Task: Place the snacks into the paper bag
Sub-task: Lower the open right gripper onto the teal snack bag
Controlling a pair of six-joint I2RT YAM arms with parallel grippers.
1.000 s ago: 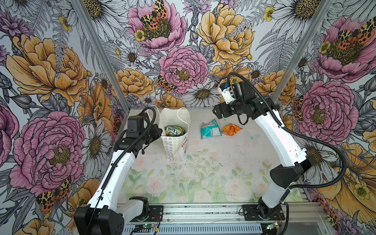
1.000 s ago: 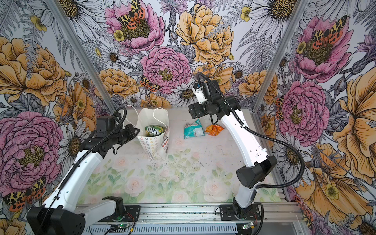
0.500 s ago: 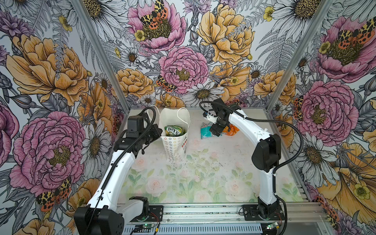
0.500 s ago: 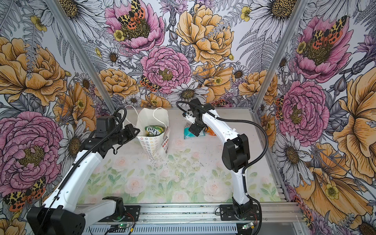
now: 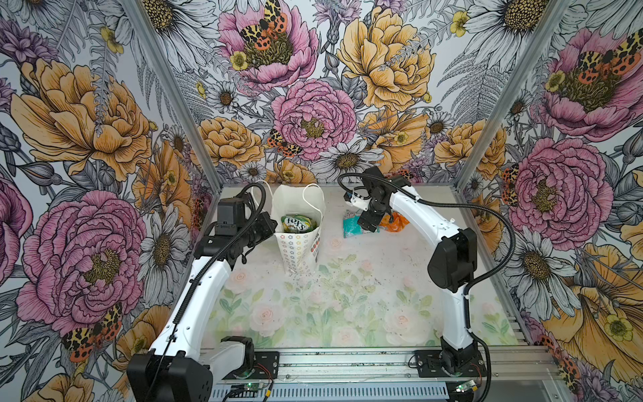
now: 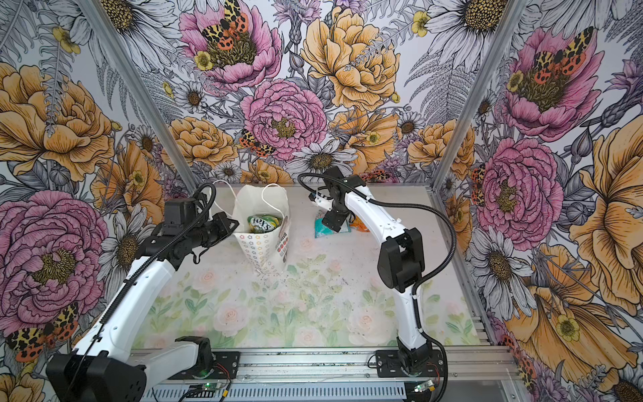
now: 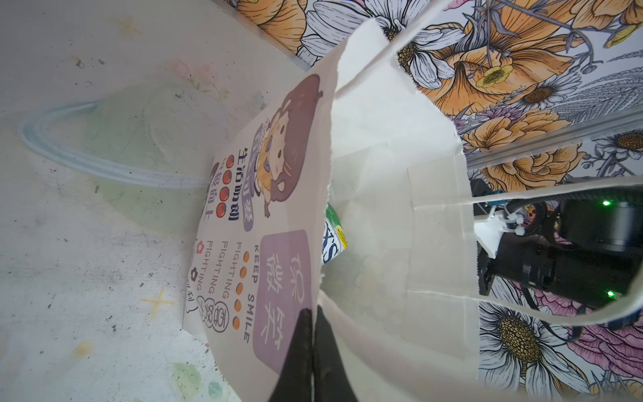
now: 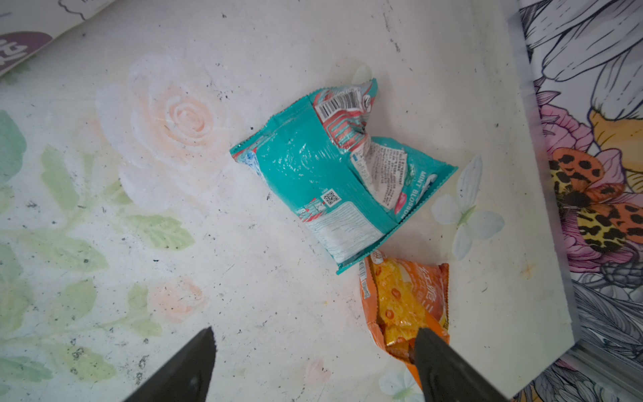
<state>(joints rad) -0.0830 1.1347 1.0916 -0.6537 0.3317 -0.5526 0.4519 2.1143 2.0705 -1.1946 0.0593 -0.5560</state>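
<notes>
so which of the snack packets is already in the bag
The green-yellow FOX'S packet: it sits inside the open mouth of the paper bag. The teal packet and the orange packet lie on the table, outside the bag.

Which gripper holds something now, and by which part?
The left gripper is shut on the bag, pinching the top rim of its printed front. The right gripper is open and holds nothing.
</notes>
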